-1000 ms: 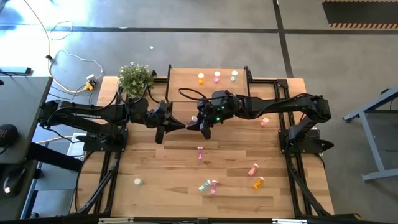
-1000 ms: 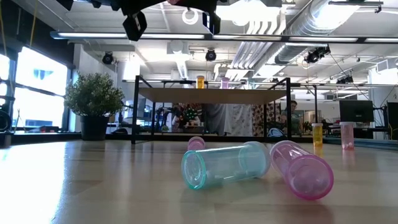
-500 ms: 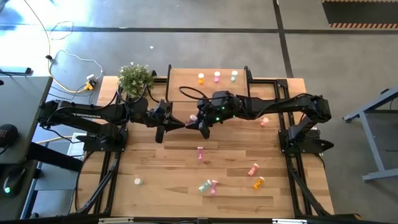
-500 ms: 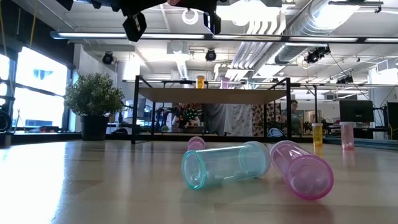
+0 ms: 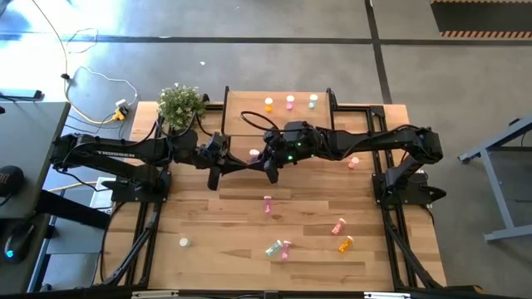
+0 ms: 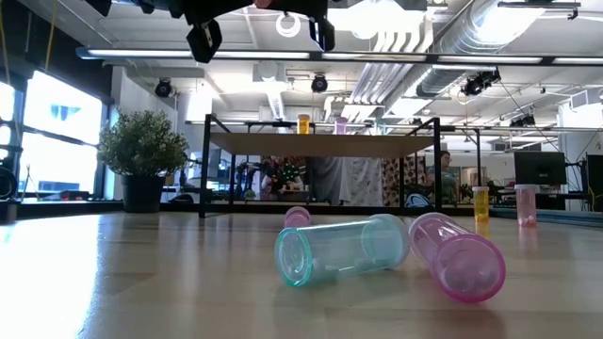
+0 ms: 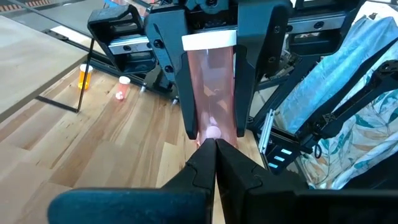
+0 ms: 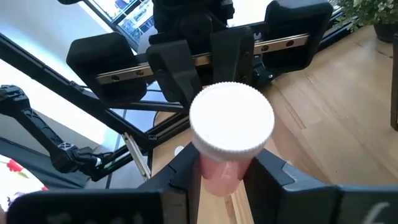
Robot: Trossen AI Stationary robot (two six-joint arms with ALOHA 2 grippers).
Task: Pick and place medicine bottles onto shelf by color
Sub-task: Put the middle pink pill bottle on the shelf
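High view — R gripper (image 5: 264, 158) clamps pink bottle (image 5: 253, 154).

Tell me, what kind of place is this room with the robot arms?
Probably a robotics lab or workshop in an industrial-style building. Exposed ducts and pipes run along the ceiling, the floor is bare concrete, loose cables trail over it, and desks with monitors stand behind the table.

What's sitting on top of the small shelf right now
Three upright bottles stand in a row on the shelf: orange bottle, pink bottle, green bottle. The right part of the shelf's near edge is covered by the right arm.
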